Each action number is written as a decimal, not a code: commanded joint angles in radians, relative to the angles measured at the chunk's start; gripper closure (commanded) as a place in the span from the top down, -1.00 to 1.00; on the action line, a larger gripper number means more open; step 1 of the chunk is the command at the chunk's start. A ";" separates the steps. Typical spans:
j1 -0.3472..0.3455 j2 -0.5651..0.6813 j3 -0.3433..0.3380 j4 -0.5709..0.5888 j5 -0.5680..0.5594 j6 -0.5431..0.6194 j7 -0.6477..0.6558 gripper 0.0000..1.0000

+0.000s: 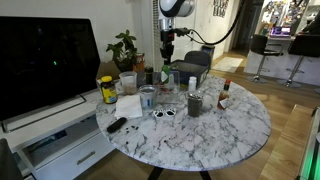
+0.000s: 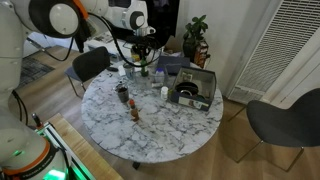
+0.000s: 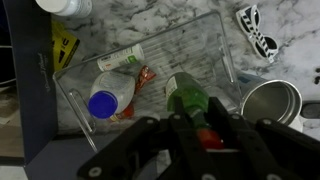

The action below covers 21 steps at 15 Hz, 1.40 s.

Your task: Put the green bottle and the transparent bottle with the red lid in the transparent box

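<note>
In the wrist view my gripper [image 3: 200,135] is shut on the green bottle [image 3: 188,100], gripping its narrow neck near a red top. The green body points down into the transparent box [image 3: 215,40]. I cannot tell whether the bottle touches the box floor. In both exterior views the gripper [image 1: 166,60] [image 2: 143,55] hangs over the box [image 1: 160,80] at the far side of the round marble table [image 1: 230,135]. The small transparent bottle with the red lid [image 1: 225,93] [image 2: 134,108] stands apart on the table, nearer its middle.
The box holds a blue-capped bottle [image 3: 108,98] and packets. A metal cup [image 3: 270,102] and sunglasses [image 3: 255,32] lie beside it. A dark jar [image 1: 194,101], a yellow-labelled jar [image 1: 107,90], a remote [image 1: 116,125], a plant [image 1: 125,48] and a black case [image 2: 192,85] stand around.
</note>
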 commanded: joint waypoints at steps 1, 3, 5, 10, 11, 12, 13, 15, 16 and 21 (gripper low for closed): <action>0.030 0.112 -0.028 0.157 -0.073 -0.071 0.001 -0.85; 0.032 0.158 -0.031 0.206 -0.085 -0.077 0.003 -0.85; 0.031 0.199 -0.031 0.250 -0.083 -0.076 0.004 -0.85; 0.034 0.287 -0.035 0.336 -0.076 -0.056 0.013 -0.85; 0.032 0.300 -0.033 0.348 -0.071 -0.051 0.011 -0.85; 0.032 0.312 -0.034 0.359 -0.070 -0.049 0.012 -0.85; 0.032 0.323 -0.035 0.370 -0.070 -0.048 0.014 -0.85; 0.034 0.345 -0.038 0.391 -0.067 -0.047 0.029 -0.85; 0.036 0.355 -0.044 0.400 -0.070 -0.043 0.041 -0.85; 0.031 0.384 -0.048 0.419 -0.059 -0.039 0.071 -0.85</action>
